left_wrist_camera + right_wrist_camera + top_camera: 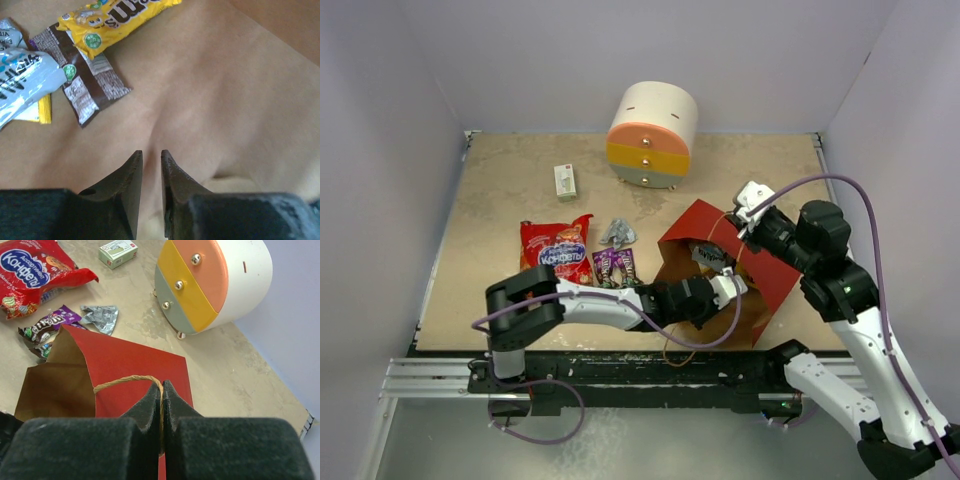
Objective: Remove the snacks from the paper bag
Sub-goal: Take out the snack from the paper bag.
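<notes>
Well, snacks (82, 90) ahead of left hand (151, 155)

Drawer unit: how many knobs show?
3, down the drawer unit front: top knob on the orange drawer, middle knob on the yellow drawer, bottom knob on the grey drawer. None look hidden.

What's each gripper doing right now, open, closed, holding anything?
Left gripper: slightly open, holding nothing, inside the paper bag.
Right gripper: closed on the bag's handle.
</notes>
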`<state>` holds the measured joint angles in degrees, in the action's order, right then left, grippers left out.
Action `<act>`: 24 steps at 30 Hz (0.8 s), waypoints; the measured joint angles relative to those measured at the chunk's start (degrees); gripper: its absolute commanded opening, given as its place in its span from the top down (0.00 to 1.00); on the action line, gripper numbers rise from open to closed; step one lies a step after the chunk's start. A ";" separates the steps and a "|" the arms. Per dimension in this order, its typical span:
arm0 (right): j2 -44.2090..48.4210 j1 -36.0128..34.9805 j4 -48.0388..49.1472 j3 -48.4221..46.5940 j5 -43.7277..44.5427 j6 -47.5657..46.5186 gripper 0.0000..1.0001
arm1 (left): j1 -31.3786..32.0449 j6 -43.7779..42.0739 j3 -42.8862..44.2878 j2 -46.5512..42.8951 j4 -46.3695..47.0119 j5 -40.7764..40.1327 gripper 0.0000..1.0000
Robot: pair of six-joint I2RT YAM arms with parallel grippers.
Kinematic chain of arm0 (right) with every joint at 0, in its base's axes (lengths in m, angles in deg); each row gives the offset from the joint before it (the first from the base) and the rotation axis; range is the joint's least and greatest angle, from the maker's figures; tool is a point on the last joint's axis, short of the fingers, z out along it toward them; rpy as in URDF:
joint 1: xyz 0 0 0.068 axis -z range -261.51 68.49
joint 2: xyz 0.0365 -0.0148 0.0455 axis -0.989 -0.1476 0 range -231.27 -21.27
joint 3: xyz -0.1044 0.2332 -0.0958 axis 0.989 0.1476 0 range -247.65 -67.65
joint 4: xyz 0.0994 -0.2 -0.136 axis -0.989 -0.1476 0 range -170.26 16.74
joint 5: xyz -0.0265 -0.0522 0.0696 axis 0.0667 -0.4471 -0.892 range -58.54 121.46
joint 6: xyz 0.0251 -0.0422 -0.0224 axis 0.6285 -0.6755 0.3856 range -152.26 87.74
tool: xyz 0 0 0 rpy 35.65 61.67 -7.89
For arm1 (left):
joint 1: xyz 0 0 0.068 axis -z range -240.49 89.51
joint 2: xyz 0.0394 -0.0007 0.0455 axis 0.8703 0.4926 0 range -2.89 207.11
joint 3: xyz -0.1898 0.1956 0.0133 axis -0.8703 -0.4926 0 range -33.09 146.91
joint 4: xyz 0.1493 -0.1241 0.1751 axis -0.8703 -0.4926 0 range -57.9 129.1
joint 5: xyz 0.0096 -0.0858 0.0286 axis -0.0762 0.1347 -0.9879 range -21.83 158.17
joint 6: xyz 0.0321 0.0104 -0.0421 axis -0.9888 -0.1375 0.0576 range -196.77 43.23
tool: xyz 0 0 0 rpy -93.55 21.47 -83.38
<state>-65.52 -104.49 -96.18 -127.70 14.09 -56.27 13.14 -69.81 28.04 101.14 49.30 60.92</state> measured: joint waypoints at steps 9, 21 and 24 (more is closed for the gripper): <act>-0.35 0.00 -1.46 -1.16 0.37 -0.31 1.00 | -0.24 1.36 8.81 12.17 3.02 -8.04 0.45; -1.25 0.00 -2.40 -1.86 0.35 -1.36 1.00 | -1.70 4.02 21.16 21.05 -1.68 -14.27 0.36; -1.27 0.00 -2.54 -1.86 0.35 -1.46 1.00 | -2.62 4.63 22.47 23.19 -2.34 -15.02 0.40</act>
<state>-66.78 -104.49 -98.71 -129.56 14.44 -57.73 10.51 -65.18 50.51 124.33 46.96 45.91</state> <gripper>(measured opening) 0.008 0.637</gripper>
